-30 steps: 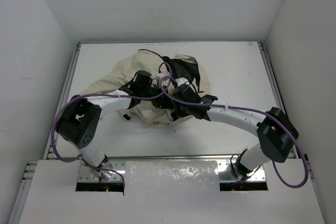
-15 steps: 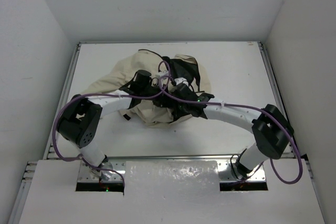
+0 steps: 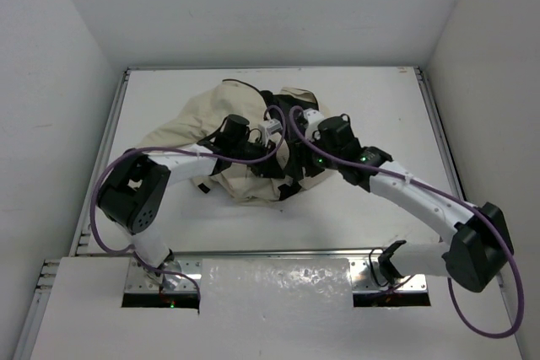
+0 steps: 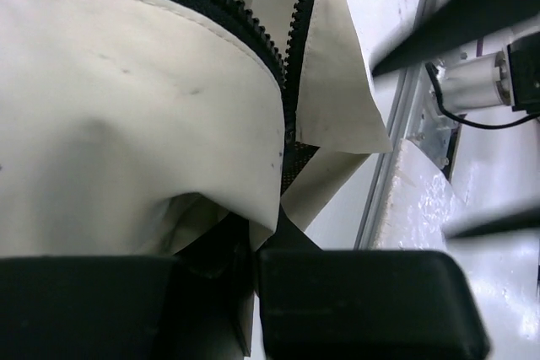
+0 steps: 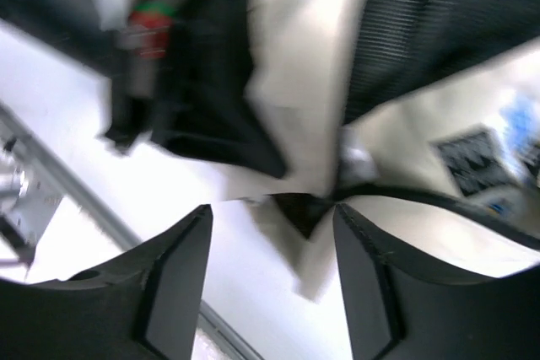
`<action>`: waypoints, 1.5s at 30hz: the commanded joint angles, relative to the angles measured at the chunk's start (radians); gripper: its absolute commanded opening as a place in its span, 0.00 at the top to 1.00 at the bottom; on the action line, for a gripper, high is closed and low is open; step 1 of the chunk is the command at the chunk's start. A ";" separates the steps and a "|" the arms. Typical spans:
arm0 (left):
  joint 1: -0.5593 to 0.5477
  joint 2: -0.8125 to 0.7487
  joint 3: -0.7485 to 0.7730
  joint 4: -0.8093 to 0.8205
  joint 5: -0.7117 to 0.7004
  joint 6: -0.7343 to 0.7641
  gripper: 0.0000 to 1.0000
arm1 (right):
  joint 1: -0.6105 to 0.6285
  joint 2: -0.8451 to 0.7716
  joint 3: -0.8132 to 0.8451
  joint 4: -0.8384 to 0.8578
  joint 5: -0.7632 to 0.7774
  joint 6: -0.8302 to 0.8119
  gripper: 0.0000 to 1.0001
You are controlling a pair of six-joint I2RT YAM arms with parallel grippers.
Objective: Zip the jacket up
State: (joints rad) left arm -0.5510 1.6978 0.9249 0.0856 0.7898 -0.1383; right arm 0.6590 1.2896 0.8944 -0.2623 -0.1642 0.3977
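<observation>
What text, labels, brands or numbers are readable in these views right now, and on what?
Nothing is legible.
label on the jacket, right wrist view: dark print and blue marks, too blurred to read.
Top and left wrist views: no text visible.

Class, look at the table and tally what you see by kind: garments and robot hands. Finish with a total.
jacket: 1
robot hands: 2, the left hand and the right hand
total: 3
</observation>
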 commanded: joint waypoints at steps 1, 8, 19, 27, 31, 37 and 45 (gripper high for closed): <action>-0.006 -0.009 0.014 0.046 0.049 0.012 1.00 | -0.055 -0.038 -0.028 -0.004 -0.043 0.035 0.40; -0.006 -0.012 0.019 0.049 0.078 0.034 1.00 | -0.068 0.030 -0.011 -0.052 -0.070 0.026 0.39; 0.002 -0.015 0.000 0.089 0.095 0.008 1.00 | -0.068 -0.039 0.046 -0.213 0.092 0.018 0.39; -0.001 -0.003 0.018 0.065 0.134 0.046 1.00 | -0.013 -0.194 -0.001 -0.222 0.238 0.144 0.42; -0.001 0.005 0.022 0.063 0.155 0.045 1.00 | -0.013 -0.197 -0.127 -0.184 0.083 0.269 0.45; -0.003 0.006 0.032 0.056 0.172 0.055 1.00 | -0.079 -0.141 -0.201 0.050 -0.097 0.313 0.38; -0.009 -0.009 0.014 0.042 0.192 0.062 1.00 | -0.121 -0.093 -0.238 0.130 -0.123 0.273 0.48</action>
State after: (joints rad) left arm -0.5503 1.7061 0.9237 0.1040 0.9325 -0.0982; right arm 0.5556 1.1805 0.6662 -0.2180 -0.2455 0.6743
